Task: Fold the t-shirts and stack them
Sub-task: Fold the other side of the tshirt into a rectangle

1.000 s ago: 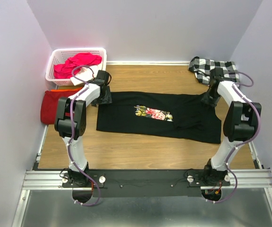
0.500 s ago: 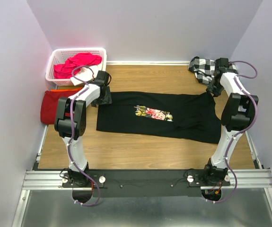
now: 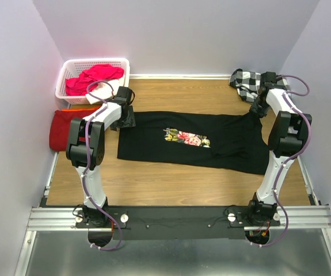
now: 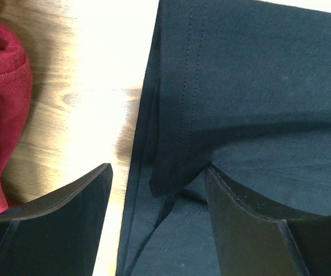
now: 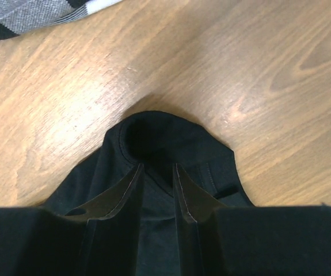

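The black t-shirt (image 3: 223,144) with the rose print (image 3: 187,138) lies lengthwise across the wooden table (image 3: 171,181). My left gripper (image 3: 126,119) is open at its left end. In the left wrist view one finger (image 4: 251,230) rests on the black cloth (image 4: 257,86), and the other hangs over bare wood, so the left gripper (image 4: 158,168) straddles a folded hem corner. My right gripper (image 3: 256,110) is part open over the shirt's far right corner, with bunched black cloth (image 5: 165,135) beneath the right gripper (image 5: 158,167). The dark-red t-shirt (image 3: 67,127) lies folded at the table's left edge, and its cloth (image 4: 4,115) shows in the left wrist view.
A white basket (image 3: 122,64) holding pink cloth stands at the back left. A black-and-white checked cloth (image 3: 247,81) lies at the back right, close to my right gripper. Purple walls close in on three sides.
My right gripper moved back and to the right, reaching the shirt's right corner, and its jaws narrowed. The left arm stayed still.
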Tool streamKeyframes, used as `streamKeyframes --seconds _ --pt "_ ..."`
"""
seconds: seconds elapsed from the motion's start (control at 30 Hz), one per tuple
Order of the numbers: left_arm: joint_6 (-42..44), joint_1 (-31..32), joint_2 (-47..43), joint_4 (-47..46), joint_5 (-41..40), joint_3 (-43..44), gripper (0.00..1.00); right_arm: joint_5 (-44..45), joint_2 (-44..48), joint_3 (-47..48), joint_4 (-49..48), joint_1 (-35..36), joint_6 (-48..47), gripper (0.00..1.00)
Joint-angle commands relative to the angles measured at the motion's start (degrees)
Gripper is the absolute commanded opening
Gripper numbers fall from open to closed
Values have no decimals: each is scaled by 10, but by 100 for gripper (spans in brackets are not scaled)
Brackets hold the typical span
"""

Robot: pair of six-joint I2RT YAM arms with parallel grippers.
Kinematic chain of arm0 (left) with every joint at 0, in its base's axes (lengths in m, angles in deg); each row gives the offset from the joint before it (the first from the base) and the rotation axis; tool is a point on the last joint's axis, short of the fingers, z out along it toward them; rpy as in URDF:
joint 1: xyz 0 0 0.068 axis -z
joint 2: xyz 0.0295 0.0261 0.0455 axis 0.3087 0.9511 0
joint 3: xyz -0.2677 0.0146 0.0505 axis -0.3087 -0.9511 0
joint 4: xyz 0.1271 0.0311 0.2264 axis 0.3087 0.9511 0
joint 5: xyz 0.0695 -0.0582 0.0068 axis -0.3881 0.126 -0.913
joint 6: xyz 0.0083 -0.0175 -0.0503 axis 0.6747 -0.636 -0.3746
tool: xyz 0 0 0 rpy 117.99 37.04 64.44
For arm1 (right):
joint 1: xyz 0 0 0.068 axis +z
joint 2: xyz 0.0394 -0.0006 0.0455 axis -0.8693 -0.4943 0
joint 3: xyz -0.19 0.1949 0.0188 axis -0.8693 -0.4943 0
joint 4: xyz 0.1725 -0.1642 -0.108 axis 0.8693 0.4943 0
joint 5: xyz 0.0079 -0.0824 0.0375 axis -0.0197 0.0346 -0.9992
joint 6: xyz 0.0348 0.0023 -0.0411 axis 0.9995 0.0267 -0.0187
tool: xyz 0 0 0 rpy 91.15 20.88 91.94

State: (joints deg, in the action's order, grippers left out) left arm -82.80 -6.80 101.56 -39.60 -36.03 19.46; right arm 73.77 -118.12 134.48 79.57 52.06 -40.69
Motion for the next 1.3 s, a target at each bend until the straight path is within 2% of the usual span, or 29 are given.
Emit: streamKeyframes --seconds 0.0,0.5,0.8,0.93,1.1,1.27 --pt "1 -6 -26 0 -9 -9 73 -19 9 -5 -21 -1 -11 35" --pt "0 -8 -26 1 -7 -13 73 -54 -22 0 -35 -1 -26 34" --pt "-1 -11 -22 -3 -5 -20 74 -72 -37 -3 -36 -2 -27 15" --pt "0 -12 -22 -4 -5 -22 74 -59 -29 -4 -36 -2 -27 1" --pt "-3 -13 -19 -4 -9 -24 72 8 -6 -11 -35 -1 -26 1" --pt "-4 -14 -13 -3 -12 -32 64 46 15 -22 -32 -13 -23 1"
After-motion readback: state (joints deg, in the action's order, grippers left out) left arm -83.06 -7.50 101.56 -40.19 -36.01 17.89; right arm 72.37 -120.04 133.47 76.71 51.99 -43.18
